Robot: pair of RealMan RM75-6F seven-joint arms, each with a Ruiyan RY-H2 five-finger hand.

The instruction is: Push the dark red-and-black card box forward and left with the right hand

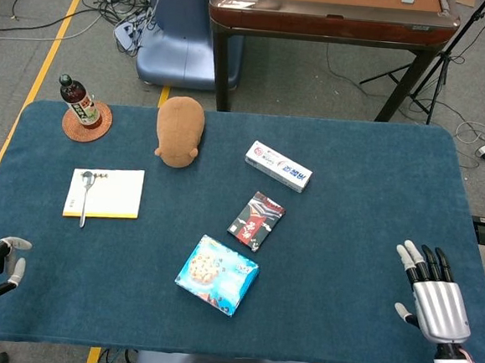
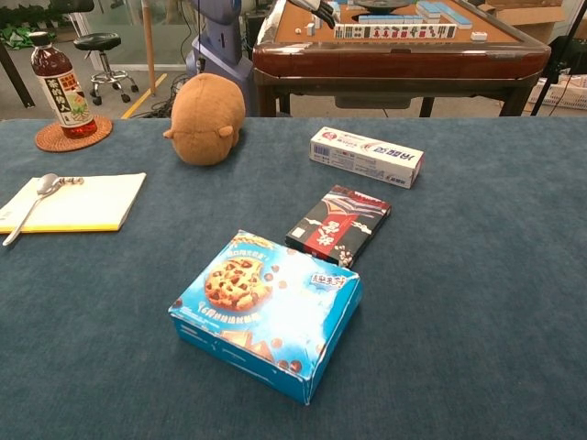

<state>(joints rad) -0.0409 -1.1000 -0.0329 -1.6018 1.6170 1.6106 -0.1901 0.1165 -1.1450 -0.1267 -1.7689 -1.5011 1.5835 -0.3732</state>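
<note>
Head view: the dark red-and-black card box (image 1: 255, 220) lies mid-table, touching nothing; the silver right hand (image 1: 432, 289) hovers well apart, fingers spread, empty; a careless sweep could knock the blue biscuit box (image 1: 217, 274) nearby.

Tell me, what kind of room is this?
Probably a robot lab or test room, not a home: loose cables trail across the bare floor, a robot base stands behind the blue table, and yellow tape marks the floor.
</note>
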